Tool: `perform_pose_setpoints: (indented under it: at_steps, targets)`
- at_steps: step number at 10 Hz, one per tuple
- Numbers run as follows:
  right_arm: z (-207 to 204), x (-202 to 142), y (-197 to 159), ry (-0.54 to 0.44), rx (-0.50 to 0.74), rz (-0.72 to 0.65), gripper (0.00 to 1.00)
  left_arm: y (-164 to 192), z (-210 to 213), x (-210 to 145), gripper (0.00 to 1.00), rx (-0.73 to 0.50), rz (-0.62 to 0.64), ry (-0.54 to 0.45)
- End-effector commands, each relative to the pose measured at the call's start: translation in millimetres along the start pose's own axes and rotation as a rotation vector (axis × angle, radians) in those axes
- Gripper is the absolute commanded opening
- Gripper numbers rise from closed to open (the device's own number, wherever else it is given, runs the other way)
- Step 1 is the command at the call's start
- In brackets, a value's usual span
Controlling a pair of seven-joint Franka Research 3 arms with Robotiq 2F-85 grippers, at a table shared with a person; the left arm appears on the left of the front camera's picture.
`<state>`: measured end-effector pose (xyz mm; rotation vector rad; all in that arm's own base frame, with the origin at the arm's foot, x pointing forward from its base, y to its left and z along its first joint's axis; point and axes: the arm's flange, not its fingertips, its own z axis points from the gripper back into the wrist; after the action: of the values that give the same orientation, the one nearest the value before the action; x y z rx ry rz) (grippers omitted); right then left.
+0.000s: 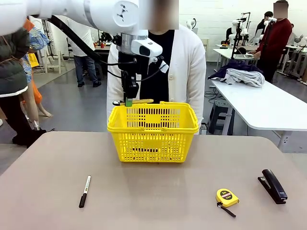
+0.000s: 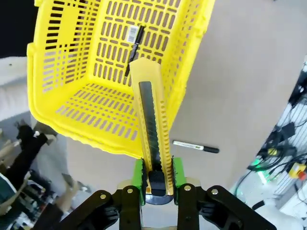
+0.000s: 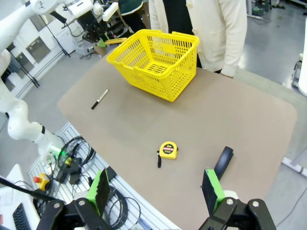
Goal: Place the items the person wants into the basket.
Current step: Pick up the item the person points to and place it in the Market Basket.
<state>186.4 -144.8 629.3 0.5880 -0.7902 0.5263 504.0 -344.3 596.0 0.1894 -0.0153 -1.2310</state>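
A white marker with a black cap [image 1: 85, 191] lies on the brown tabletop [image 1: 153, 206], in its front left part. A black stapler [image 1: 273, 186] rests far at the right side. Behind, a white table [image 1: 273, 112] carries a heap of grey and purple clothes [image 1: 240, 74].

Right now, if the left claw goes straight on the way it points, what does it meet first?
The utility knife in the left claw leads, into the basket: likely its floor beside the dark pen, though depth is unclear.
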Motion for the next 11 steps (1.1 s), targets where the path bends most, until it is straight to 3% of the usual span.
perform_pose_setpoints:
  at_steps: [1, 4, 11]
  targets:
    - [-2.4, -1.6, 0.2, 0.003, 0.003, 0.000, 1.00, 12.1, 0.8, 17.2, 0.28, 0.045, -0.043, 0.006]
    - [-2.4, -1.6, 0.2, 0.003, 0.003, 0.000, 1.00, 20.4, -10.1, 24.3, 0.28, 0.057, -0.093, -0.067]
    - [-2.4, -1.6, 0.2, 0.003, 0.003, 0.000, 1.00, 17.6, -15.7, 27.2, 0.28, 0.054, -0.061, -0.049]
